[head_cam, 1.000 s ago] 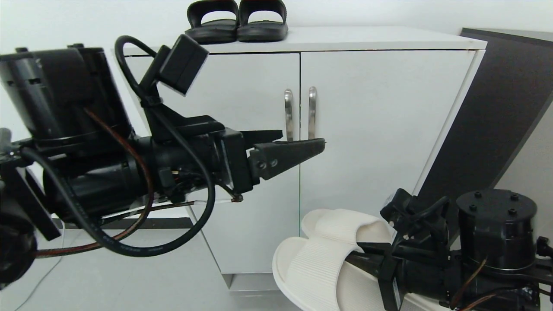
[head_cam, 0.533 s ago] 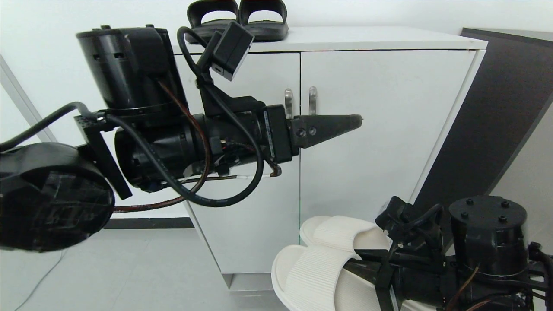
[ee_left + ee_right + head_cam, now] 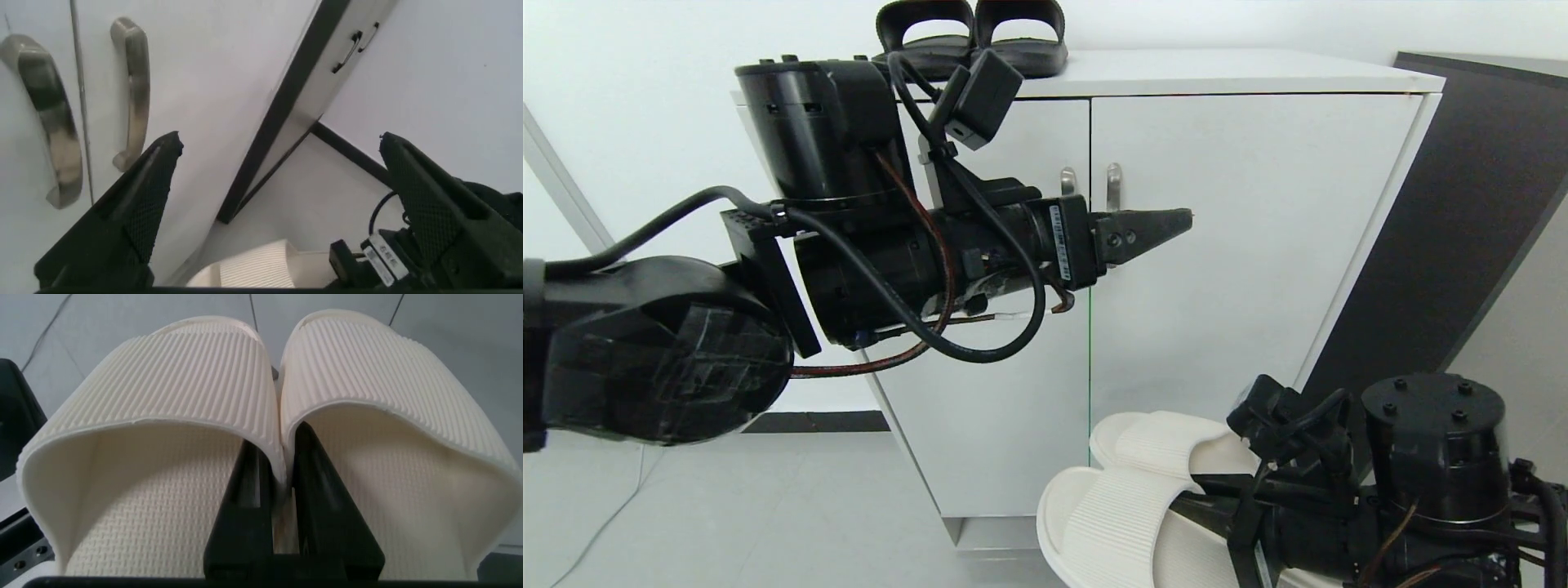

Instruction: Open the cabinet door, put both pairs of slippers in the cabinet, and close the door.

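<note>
Bright, soft, even light all over, seems to come from overhead. The white cabinet [image 3: 1241, 245] barely has shadows, just a thin dark line under its top edge. The metal handles [image 3: 137, 82] catch a mild shine. The white slippers [image 3: 196, 384] go shaded under the straps. Straight lines lean near the head view's edges.

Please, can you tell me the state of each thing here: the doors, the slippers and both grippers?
Cabinet doors: both shut.
Black slippers: side by side on the cabinet top.
White slippers: gripped together, low in front of the cabinet.
Left gripper: open, empty, near the handles.
Right gripper: shut, pinching the white pair's inner edges.
</note>
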Robot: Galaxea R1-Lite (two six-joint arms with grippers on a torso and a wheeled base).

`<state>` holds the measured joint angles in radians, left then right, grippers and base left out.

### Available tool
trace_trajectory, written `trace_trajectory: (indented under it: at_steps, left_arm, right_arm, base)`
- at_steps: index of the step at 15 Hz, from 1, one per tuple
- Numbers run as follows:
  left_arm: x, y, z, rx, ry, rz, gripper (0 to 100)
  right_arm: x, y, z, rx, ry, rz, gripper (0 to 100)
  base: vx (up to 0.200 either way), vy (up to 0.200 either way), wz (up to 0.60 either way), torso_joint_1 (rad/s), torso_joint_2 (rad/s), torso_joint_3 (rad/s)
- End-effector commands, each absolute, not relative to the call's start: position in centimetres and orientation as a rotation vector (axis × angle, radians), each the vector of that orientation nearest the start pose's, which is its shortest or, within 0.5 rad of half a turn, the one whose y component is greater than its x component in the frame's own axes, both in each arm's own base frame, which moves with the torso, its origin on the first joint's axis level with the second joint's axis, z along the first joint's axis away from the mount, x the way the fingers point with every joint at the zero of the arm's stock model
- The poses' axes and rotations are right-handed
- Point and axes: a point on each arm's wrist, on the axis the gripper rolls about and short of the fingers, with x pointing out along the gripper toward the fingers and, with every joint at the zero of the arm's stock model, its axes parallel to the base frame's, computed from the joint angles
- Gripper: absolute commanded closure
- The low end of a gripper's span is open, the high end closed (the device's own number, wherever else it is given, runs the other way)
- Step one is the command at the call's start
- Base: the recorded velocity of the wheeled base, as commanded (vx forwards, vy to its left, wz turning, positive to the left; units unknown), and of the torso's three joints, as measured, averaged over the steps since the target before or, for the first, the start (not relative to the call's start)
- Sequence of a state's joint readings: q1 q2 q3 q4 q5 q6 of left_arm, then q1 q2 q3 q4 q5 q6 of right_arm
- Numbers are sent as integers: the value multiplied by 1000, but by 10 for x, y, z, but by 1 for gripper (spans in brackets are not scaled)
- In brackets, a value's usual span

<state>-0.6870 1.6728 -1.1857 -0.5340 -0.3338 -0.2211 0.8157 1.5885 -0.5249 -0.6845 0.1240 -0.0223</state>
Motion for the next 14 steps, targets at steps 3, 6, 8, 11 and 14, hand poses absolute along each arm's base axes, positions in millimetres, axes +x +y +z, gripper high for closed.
trace_trajectory:
  at_steps: [3,6,8,11,14]
  left_arm:
    - [257,-217,289,-208,83,-973,0]
    - [267,-218,289,-209,74,-932,0]
    - [272,-216,287,-204,82,-916,0]
    - [286,-215,286,-207,79,-883,0]
    - [296,-220,284,-203,93,-860,0]
  right_arm:
    - [170,185,145,-155,362,933,100]
    - [169,184,143,-158,370,933,100]
    - [169,184,142,-160,376,932,100]
    - [168,184,142,-161,373,934,100]
    - [168,184,142,-162,375,934,100]
  base:
    - [0,0,0,0,0,0]
    - [0,0,0,0,0,0]
    - [0,0,0,0,0,0]
    - [0,0,0,0,0,0]
    - [0,0,0,0,0,0]
